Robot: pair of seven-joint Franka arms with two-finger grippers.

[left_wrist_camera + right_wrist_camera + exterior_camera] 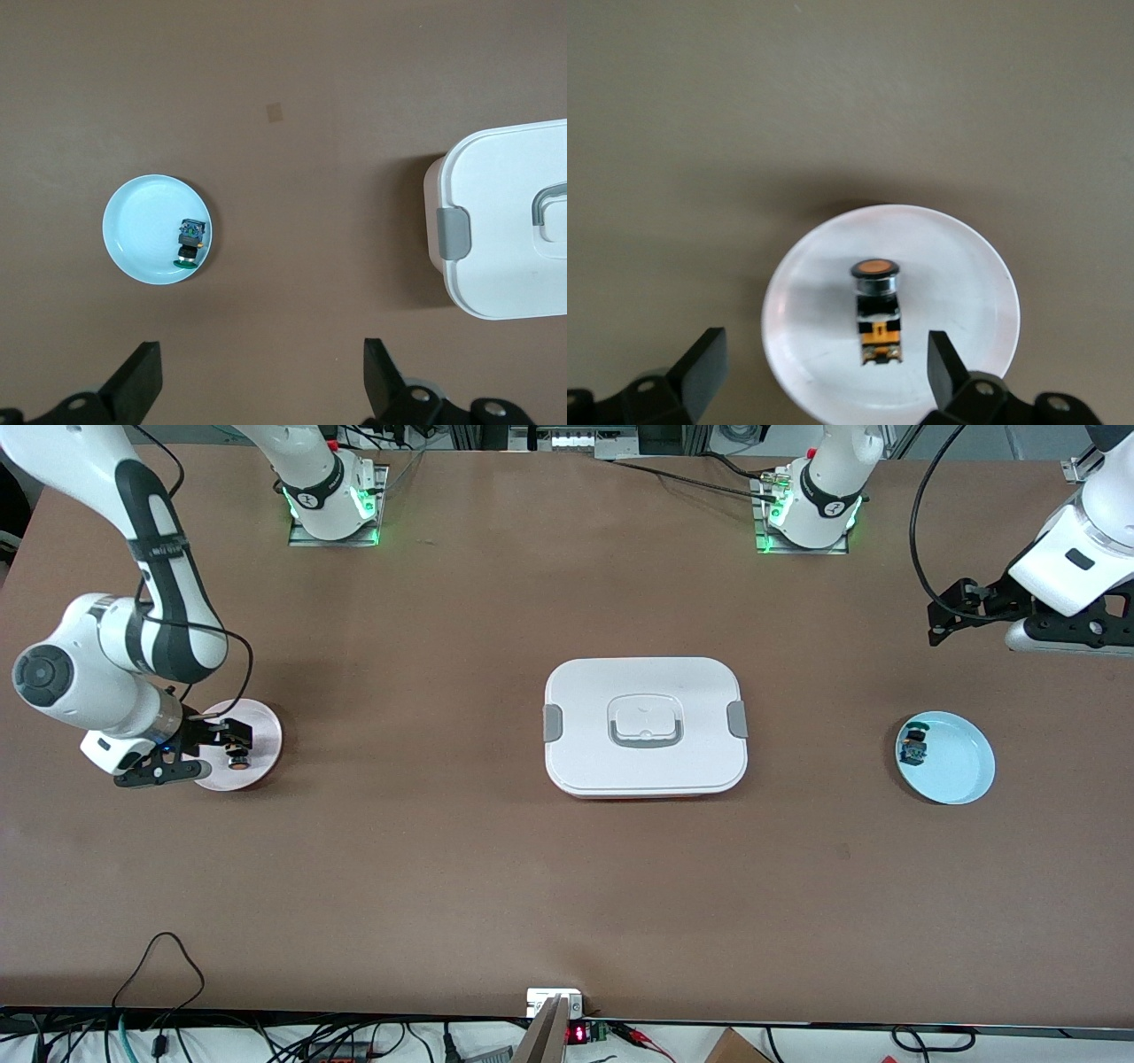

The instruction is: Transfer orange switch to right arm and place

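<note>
From the front I see the right gripper [232,746] spread open and empty over the pink plate [263,731], where the orange switch [877,310] lies. The white lidded box [645,726] sits mid-table. My left gripper [261,381], also open, waits near the blue plate [961,766].

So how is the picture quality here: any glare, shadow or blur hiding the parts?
Front view: evenly lit, the right pincer covers much of the pink plate. Right wrist view: the orange switch is sharp, with a soft shadow. Left wrist view: the blue plate is clear, no glare.
</note>
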